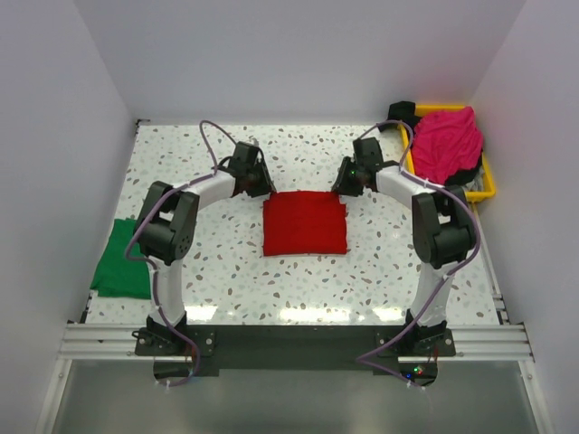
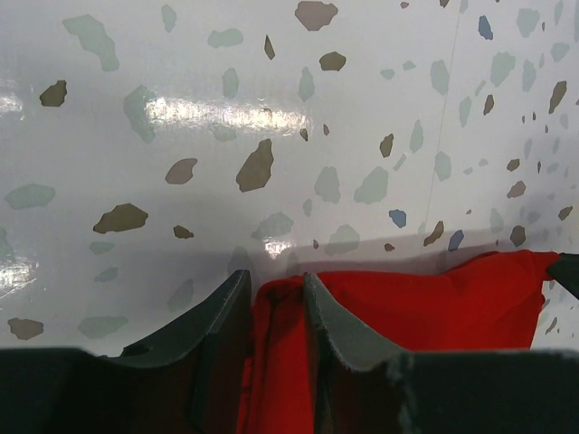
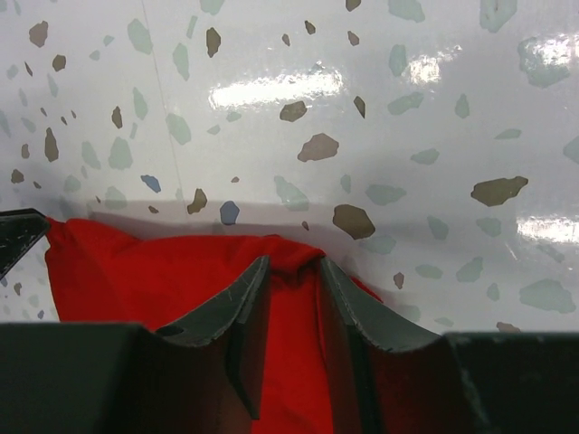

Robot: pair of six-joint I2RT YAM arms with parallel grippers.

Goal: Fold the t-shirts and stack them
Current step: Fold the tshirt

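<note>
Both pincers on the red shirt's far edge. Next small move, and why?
Likely raise both corners slightly together: left pincer and right pincer are each closing on a far corner of the red t-shirt, lying flat, so a fold toward the near side can start.

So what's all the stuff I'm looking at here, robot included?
red t-shirt: one, bright red, folded flat at the middle of the table
green t-shirt: one, green, folded at the table's left edge
magenta-pink t-shirt: one, magenta-pink, heaped unfolded in the tray
yellow tray: one, yellow, far right corner
black object: one, black, at the tray's far left corner, too small to identify
table: one, white with coloured speckles, under everything
arms: two, white and black, left and right, bases at the near edge
left fingers: two, dark, closing on the red t-shirt's far left corner
right fingers: two, dark, closing on its far right corner
</note>
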